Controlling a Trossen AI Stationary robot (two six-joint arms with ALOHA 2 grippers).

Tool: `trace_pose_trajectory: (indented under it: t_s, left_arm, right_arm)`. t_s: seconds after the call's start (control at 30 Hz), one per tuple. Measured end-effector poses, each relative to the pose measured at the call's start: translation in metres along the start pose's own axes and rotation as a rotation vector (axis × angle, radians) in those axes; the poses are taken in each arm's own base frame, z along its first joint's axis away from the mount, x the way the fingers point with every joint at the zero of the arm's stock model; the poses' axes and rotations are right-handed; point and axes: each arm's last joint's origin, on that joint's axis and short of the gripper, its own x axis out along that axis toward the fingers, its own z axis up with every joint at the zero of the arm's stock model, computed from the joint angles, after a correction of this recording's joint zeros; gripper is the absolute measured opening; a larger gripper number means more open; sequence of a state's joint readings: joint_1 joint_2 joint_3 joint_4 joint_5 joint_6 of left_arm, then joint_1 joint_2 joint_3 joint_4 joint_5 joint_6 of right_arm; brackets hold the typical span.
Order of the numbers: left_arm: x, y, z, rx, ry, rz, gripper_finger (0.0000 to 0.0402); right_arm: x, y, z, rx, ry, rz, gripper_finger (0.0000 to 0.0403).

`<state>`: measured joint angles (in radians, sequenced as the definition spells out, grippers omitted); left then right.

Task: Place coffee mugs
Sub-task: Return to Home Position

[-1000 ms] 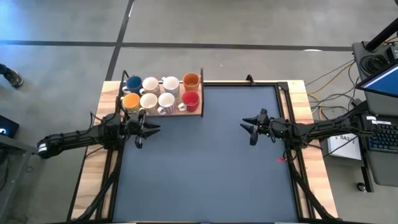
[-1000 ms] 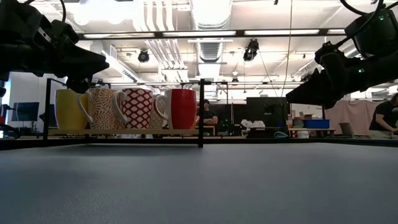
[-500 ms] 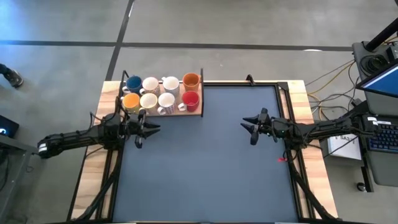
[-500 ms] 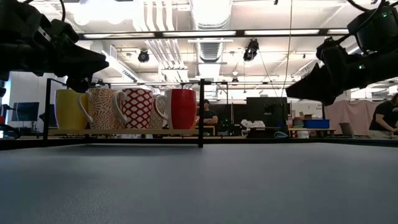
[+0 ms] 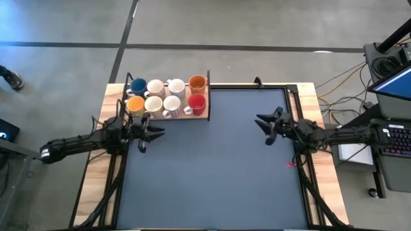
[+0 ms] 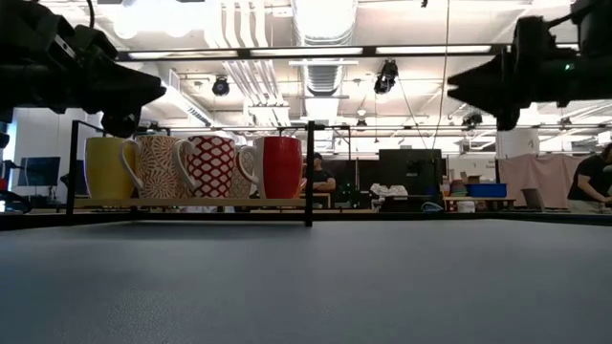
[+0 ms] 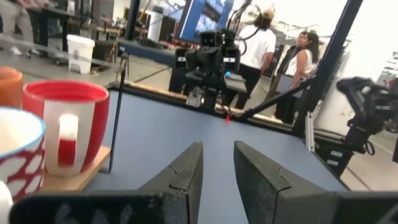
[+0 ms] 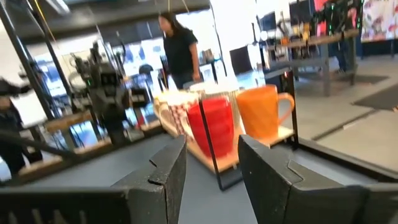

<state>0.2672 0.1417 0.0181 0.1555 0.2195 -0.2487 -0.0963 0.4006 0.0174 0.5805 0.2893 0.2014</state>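
Note:
Several coffee mugs stand upright on a wooden tray at the table's far left: blue, orange, red, a yellow-orange one and white or patterned ones. They form two rows inside a thin black wire frame. My left gripper hovers level just near of the tray, open with nothing between its fingers. My right gripper hangs above the mat's right side, also open and empty, pointing toward the mugs.
A dark mat covers the table between wooden side strips and black rails. A small red mark lies near the right rail. A desk with a laptop and keyboard stands off the right edge. People stand in the room beyond.
My right gripper has risen and drawn back a little toward the table's right edge, its fingers tipping upward. My left gripper has kept still, and the mugs have not moved.

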Motion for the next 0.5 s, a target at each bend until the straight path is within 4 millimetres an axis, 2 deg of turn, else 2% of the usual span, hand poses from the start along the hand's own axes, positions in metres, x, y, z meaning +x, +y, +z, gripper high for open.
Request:
trace_pose_trajectory:
  t_s: [0.17, 0.5]
  left_arm:
    - [-0.004, -0.002, 0.004, 0.011, -0.05, -0.013, 0.0073]
    - [-0.01, -0.005, 0.01, 0.029, -0.129, -0.033, 0.0073]
  right_arm:
    - [-0.009, 0.0, 0.015, 0.038, -0.125, 0.026, 0.0136]
    - [-0.022, -0.001, 0.031, 0.082, -0.272, 0.056, 0.0136]
